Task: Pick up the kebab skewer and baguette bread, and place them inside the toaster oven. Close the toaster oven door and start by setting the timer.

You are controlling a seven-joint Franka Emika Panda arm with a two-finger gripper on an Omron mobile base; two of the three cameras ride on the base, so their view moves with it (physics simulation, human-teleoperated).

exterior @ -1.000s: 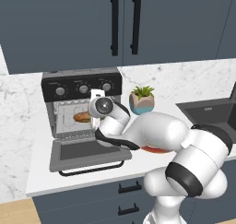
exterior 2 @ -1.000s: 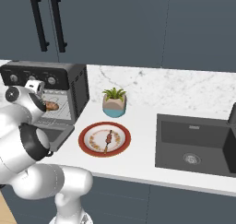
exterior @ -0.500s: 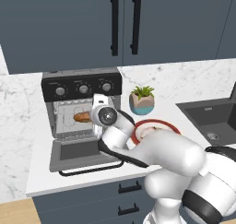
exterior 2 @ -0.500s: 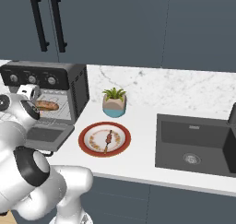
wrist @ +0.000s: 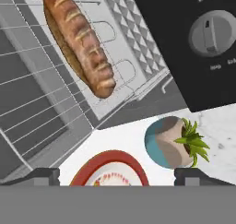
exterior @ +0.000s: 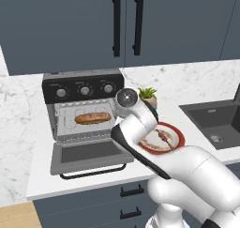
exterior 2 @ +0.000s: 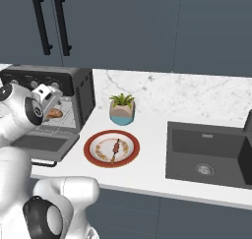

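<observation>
Golden baguette bread (exterior: 92, 117) unmoved on rack; claw (wrist: 117, 174) retreated, open.

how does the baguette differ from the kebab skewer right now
The baguette bread is a plump golden-brown loaf; the kebab skewer is a thin stick with small dark meat chunks. The baguette bread lies on the rack inside the open toaster oven; the kebab skewer lies on the red-rimmed plate. Neither is held.
</observation>
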